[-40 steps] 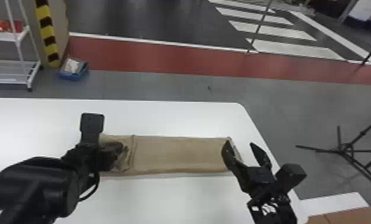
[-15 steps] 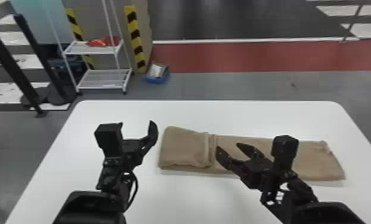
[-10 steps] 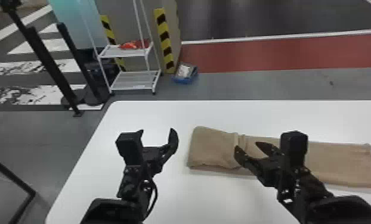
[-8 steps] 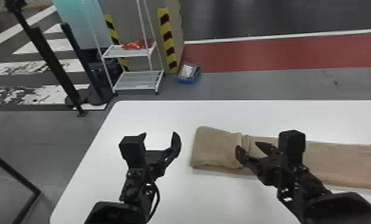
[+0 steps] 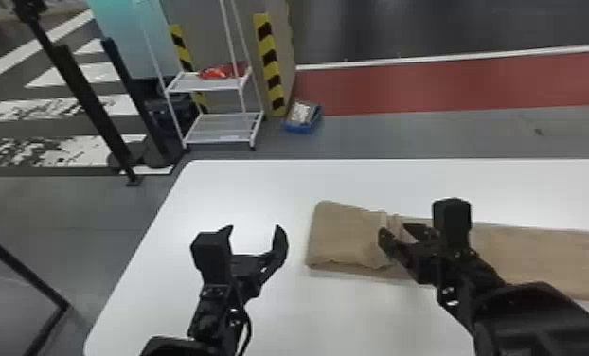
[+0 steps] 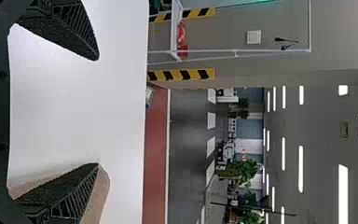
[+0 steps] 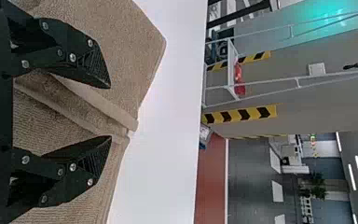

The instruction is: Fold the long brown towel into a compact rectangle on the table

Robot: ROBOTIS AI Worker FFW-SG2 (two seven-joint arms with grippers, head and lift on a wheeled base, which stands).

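Observation:
The brown towel (image 5: 535, 255) lies as a long strip along the table, its left part folded over into a thicker layer that ends in a hem near the right gripper. My left gripper (image 5: 255, 232) stands open left of the towel's folded end, apart from it. Over the fold's hem is my right gripper (image 5: 395, 234), open, with nothing held. In the left wrist view, my left gripper (image 6: 98, 112) is spread, with some towel (image 6: 100, 193) beyond one finger. The right wrist view has my right gripper (image 7: 110, 112) parted above the towel's hem (image 7: 93, 105).
The white table (image 5: 222, 189) has its left edge beyond my left arm. On the floor behind it stand a white shelf rack (image 5: 222, 128), a blue box (image 5: 303, 118) and dark posts (image 5: 90, 104).
The head view has swung left. My left gripper, earlier over the towel's left end, now stands open to the left of it. The right gripper has gone from the far end to the fold's hem.

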